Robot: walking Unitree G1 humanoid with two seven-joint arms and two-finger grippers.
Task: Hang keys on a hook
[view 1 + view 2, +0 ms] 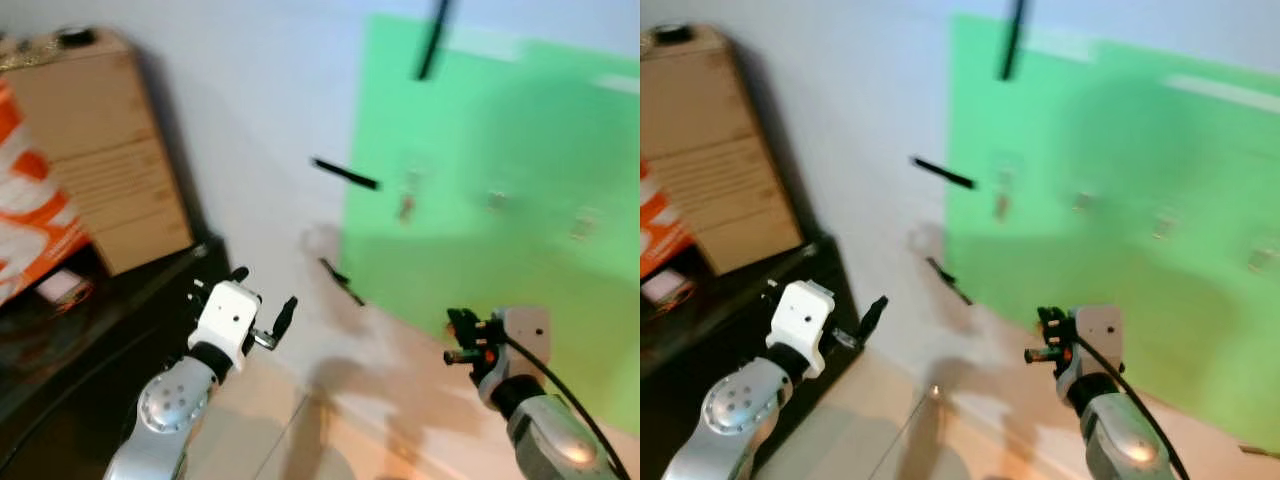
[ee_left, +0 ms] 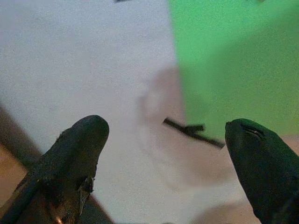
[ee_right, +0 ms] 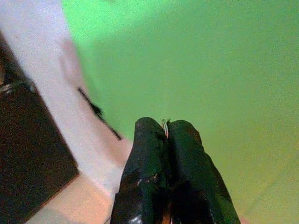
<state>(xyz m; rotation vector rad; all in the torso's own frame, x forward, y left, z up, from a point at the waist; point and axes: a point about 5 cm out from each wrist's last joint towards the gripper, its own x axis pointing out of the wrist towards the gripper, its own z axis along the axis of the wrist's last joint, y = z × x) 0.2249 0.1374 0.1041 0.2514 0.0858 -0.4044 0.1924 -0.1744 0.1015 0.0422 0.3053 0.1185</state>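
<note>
A green sheet (image 1: 500, 180) hangs on the white wall. Small hooks (image 1: 408, 205) sit in a row across it, blurred. My right gripper (image 1: 460, 335) is raised in front of the sheet's lower part, below the hooks. Its fingers are pressed together in the right wrist view, where the right gripper (image 3: 166, 123) pinches a thin sliver of metal from the keys (image 3: 164, 125); the rest of the keys is hidden. My left gripper (image 1: 265, 295) is held up near the wall left of the sheet. In the left wrist view the left gripper (image 2: 163, 128) is open and holds nothing.
Black strips (image 1: 345, 173) are stuck on the wall by the sheet's left edge. A low black cabinet (image 1: 80, 330) stands at the left, with a cardboard box (image 1: 100, 150) and an orange-white bag (image 1: 30, 210) on it. Tan floor (image 1: 300, 440) lies below.
</note>
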